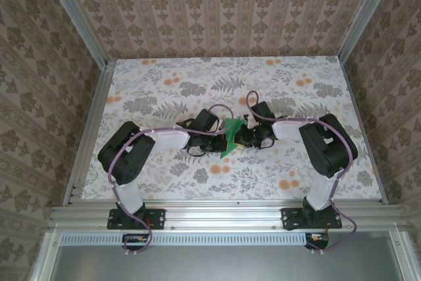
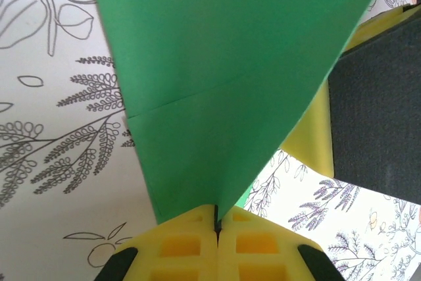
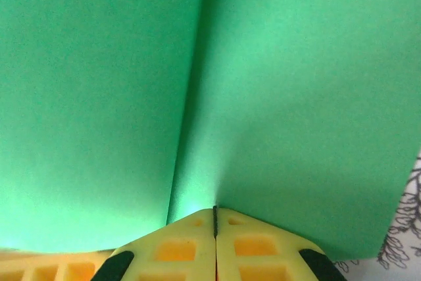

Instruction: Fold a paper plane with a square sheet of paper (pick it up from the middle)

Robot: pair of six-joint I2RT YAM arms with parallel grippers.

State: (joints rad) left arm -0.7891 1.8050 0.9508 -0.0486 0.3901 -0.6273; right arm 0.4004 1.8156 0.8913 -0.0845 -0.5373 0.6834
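The square sheet of paper is bright green, creased and held up off the table at its middle, between both grippers. My left gripper comes in from the left and is shut on the sheet's lower point; the green paper fans upward from its yellow fingertips, with a fold line across it. My right gripper comes in from the right, shut on the paper's edge; the green sheet shows a lengthwise crease. In the left wrist view the right gripper's yellow finger stands just behind the paper.
The table carries a floral cloth, bounded by aluminium rails at the near edge and along both sides. Patterned walls enclose the back and sides. Both arm bases are bolted at the near rail.
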